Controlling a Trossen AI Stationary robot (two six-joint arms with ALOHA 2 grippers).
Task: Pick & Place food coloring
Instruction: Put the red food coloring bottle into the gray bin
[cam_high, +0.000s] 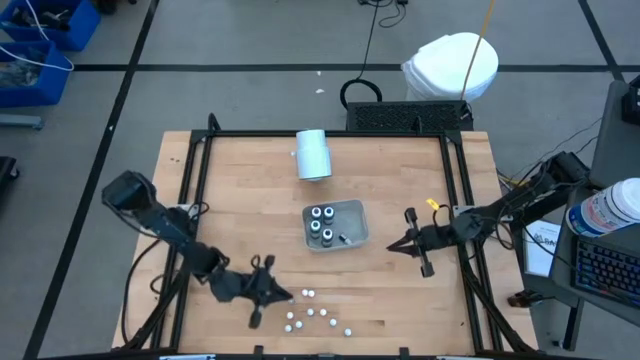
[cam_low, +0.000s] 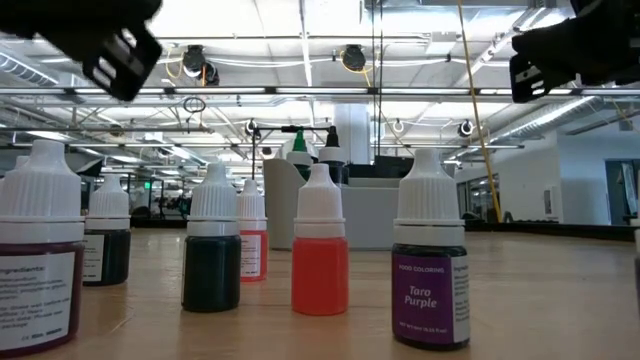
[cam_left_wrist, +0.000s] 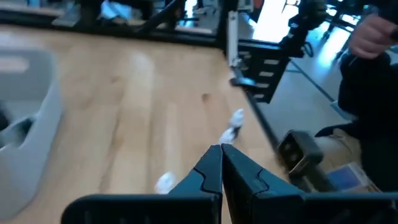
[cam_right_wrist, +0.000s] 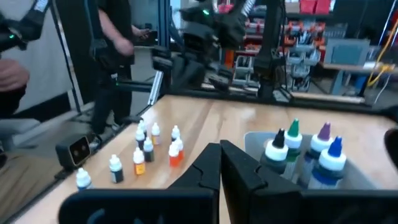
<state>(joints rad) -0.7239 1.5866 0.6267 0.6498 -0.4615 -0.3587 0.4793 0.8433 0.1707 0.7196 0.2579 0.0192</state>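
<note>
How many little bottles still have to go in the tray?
Four bottles already stand in the grey tray. About eight small bottles still wait on the table. Nothing is in hand: the left gripper, beside them, and the right gripper, beside the tray, are both shut and empty.

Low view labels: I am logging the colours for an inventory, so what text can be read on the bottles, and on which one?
"FOOD COLORING" and "Toro Purple": on the purple bottle nearest the camera at right.
A word starting "Ingredients": on the dark red bottle at the left edge; the lines below it are too small to read.
Red bottle, dark green bottle and those behind: no readable label.
Other views: no legible text.
</note>
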